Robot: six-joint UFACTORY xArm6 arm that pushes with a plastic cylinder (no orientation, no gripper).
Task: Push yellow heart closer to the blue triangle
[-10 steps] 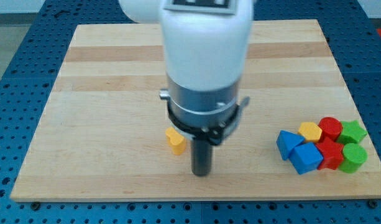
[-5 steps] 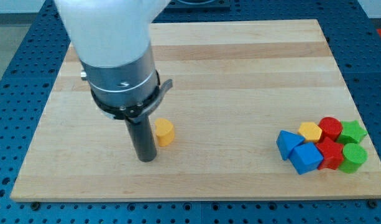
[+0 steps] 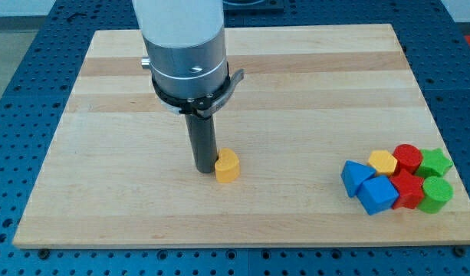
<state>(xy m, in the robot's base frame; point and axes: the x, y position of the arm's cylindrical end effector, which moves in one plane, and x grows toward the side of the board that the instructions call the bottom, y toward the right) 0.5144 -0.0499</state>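
The yellow heart [image 3: 228, 165] lies on the wooden board [image 3: 104, 192], left of the middle and toward the view's bottom. My tip [image 3: 203, 169] rests on the board right at the heart's left side, touching or nearly touching it. The blue triangle [image 3: 356, 177] sits far to the view's right, at the left end of a cluster of blocks. A wide stretch of board separates the heart from the triangle.
The cluster at the view's right holds a blue block [image 3: 379, 194], a yellow hexagon [image 3: 382, 161], a red cylinder [image 3: 407, 156], a red block [image 3: 408, 188], a green star [image 3: 435, 162] and a green cylinder [image 3: 436, 193].
My tip swung from right of the heart round to its left side. The heart slid left, then back to the right, and now sits slightly right of where it started.
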